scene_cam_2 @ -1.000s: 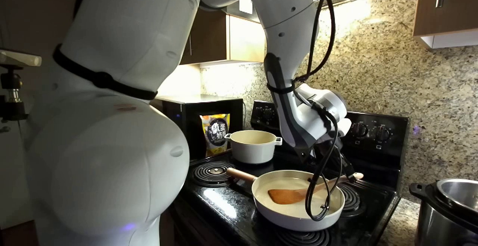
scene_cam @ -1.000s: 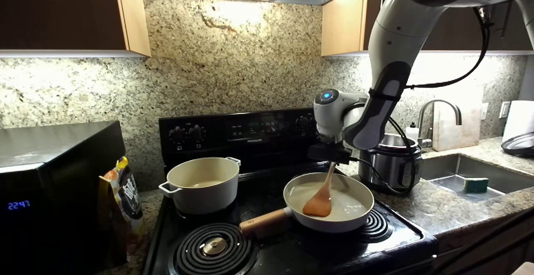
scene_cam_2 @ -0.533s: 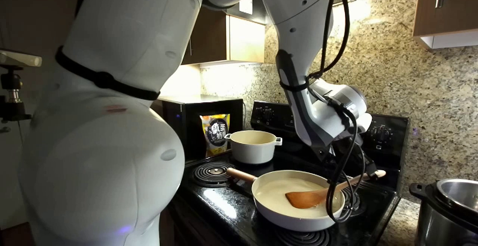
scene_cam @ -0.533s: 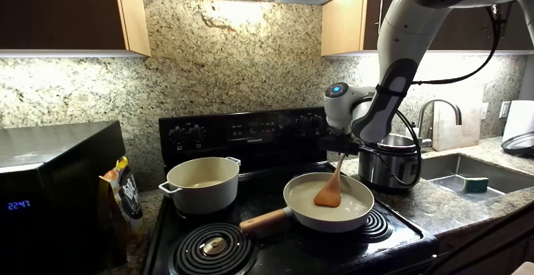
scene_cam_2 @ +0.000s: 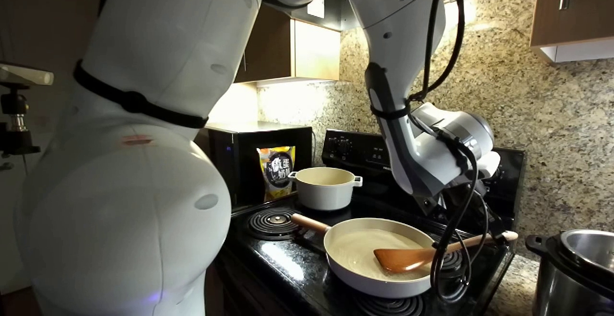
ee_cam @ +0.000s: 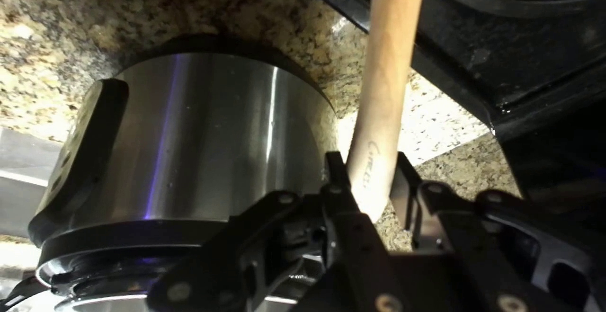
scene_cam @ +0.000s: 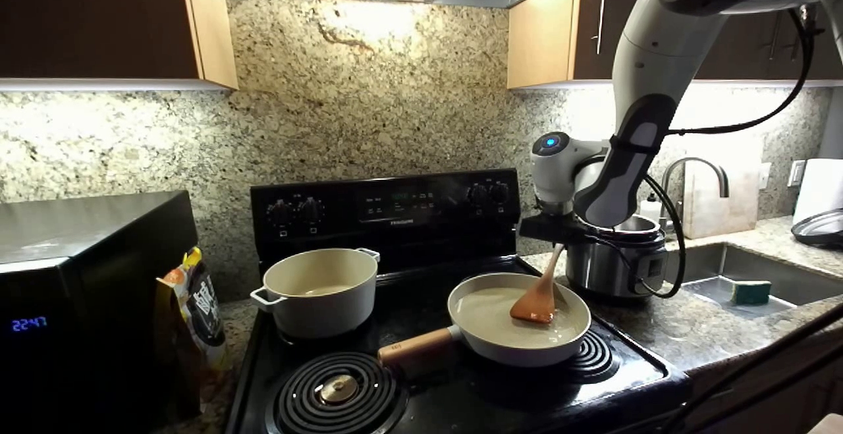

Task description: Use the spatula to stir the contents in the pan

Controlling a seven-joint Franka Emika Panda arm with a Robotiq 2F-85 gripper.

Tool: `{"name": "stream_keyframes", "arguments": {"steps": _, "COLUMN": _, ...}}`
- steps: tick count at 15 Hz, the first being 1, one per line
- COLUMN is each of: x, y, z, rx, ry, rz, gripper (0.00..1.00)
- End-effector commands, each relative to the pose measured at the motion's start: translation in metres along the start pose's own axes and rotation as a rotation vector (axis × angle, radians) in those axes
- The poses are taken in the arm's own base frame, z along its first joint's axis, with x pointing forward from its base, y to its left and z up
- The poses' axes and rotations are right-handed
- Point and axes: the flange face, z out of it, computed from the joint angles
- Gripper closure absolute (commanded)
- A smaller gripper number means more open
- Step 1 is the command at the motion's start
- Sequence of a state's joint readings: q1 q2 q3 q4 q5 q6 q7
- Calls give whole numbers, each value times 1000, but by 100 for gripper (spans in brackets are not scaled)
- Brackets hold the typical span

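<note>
My spatula [scene_cam: 540,294] has its blade in the pan [scene_cam: 520,356], handle slanting out over the rim, gripper [ee_cam: 371,174] clamped near the end. If I swing too far out from the pan, I'd probably whack the steel pot [ee_cam: 213,141] just beyond.

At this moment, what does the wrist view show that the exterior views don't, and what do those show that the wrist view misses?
Only the wrist view shows the dark lettering on the handle of the spatula, with the fingers clear on either side.

Only the exterior views show the spatula's blade, the pan, its pale contents and the cream pot.

All three views share the spatula's handle, the steel pot and the black stove.
</note>
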State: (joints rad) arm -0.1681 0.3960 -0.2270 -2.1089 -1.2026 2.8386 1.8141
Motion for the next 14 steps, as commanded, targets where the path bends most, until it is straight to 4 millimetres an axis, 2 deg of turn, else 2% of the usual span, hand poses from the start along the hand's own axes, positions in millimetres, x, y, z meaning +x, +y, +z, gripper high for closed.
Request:
{"name": "stream_keyframes", "arguments": {"steps": 1, "x": -18, "y": -3, "z": -10, "rx": 19, "ry": -37, "rz": -12, "gripper": 89}}
{"name": "stream_keyframes", "arguments": {"steps": 6, "x": -43, "y": -13, "z": -11, "rx": 17, "ry": -97, "rz": -15, "gripper": 89}}
{"name": "stream_keyframes", "arguments": {"steps": 11, "x": -40, "y": -32, "z": -15, "rx": 22, "ry": -87, "rz": -11, "gripper": 89}}
{"name": "stream_keyframes", "arguments": {"steps": 14, "x": -25, "y": -34, "z": -17, "rx": 23, "ry": -50, "rz": -37, "gripper": 89}}
